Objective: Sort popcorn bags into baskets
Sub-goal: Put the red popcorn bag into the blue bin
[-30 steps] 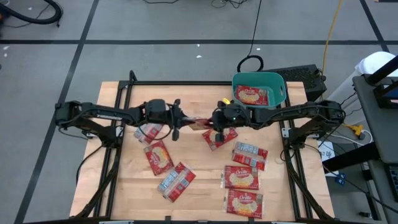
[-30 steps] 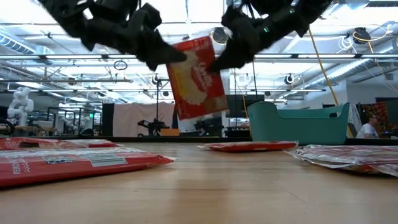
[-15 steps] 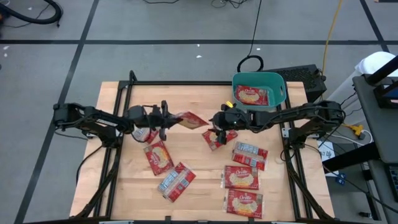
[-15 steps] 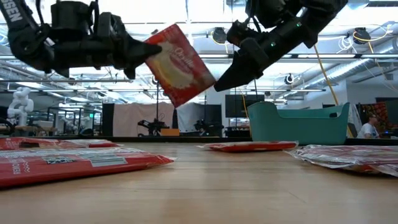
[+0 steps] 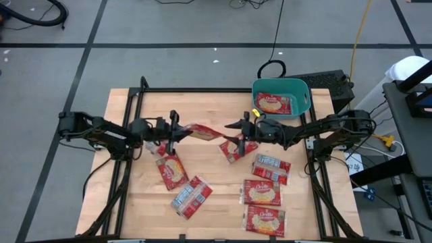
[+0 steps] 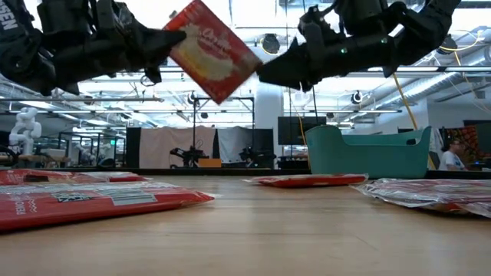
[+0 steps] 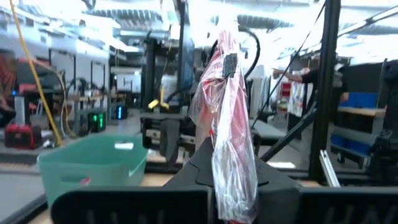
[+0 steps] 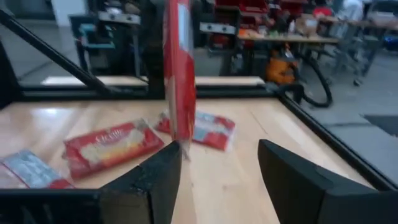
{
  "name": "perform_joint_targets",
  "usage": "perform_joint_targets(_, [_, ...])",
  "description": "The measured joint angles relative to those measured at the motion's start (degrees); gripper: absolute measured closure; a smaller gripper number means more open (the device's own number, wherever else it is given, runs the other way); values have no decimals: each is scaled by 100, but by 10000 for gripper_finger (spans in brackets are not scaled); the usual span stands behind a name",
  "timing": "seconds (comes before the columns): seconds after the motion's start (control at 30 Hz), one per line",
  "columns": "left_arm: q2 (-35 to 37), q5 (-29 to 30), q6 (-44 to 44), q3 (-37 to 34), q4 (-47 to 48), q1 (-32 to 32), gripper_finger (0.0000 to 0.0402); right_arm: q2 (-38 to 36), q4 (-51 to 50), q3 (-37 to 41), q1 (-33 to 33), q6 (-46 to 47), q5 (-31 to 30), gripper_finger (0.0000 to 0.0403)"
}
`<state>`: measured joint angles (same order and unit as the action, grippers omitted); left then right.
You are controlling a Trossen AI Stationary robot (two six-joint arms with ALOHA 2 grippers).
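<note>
One red popcorn bag [image 5: 201,129] is in the air over the middle of the table, and my left gripper [image 5: 177,130] is shut on its left end. In the low view the bag [image 6: 211,50] shows its yellow popcorn face. My right gripper [image 5: 231,131] is open at the bag's free end. In the right wrist view the bag's edge [image 8: 178,74] stands by one finger [image 8: 163,165]; I cannot tell whether they touch. The teal basket [image 5: 256,88] stands at the far right with one bag [image 5: 273,102] lying in it. Several more bags lie flat on the table. My left gripper pinches the bag's left end [image 7: 231,186] between its two fingers. The fingers come from the table's left, nearly level and slanting a little up. The bag is lifted clear, stands on edge and sticks out toward my right gripper, its free end lower.
Loose bags lie near the left gripper [image 5: 172,170], [image 5: 191,197], under the right gripper [image 5: 237,148] and at the near right [image 5: 271,165], [image 5: 262,192], [image 5: 264,219]. The black frame rails [image 5: 202,90] run along the table's edges.
My right gripper has opened, let go of the bag and tipped up from slanting down to about level. My left gripper has drawn toward the left edge and tipped up, swinging the bag from hanging upright to slanting down to the right.
</note>
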<state>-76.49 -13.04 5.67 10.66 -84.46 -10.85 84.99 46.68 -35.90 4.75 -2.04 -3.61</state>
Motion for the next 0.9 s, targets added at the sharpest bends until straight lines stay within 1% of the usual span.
perform_joint_targets(0.13, [0, -2, 9, 107, -129, 11, 387, 0, 415, 0, 0, -128, 388, 204])
perform_joint_targets(0.23, [0, 0, 6, 206, -116, 11, 389, -2, 588, -2, 0, -176, 402, 218])
perform_joint_targets(0.4, [-80, 0, 40, 318, -117, 11, 386, -2, 633, -2, 0, -164, 401, 252])
perform_joint_targets(0.5, [-247, 2, 52, 442, -123, 8, 386, 0, 637, -2, 0, -85, 399, 267])
perform_joint_targets(0.73, [-682, 7, 26, 796, -116, 6, 389, -2, 748, -2, 0, -198, 397, 289])
perform_joint_targets(0.9, [-721, 17, -88, 854, -141, 2, 385, -2, 714, -2, 11, -216, 397, 334])
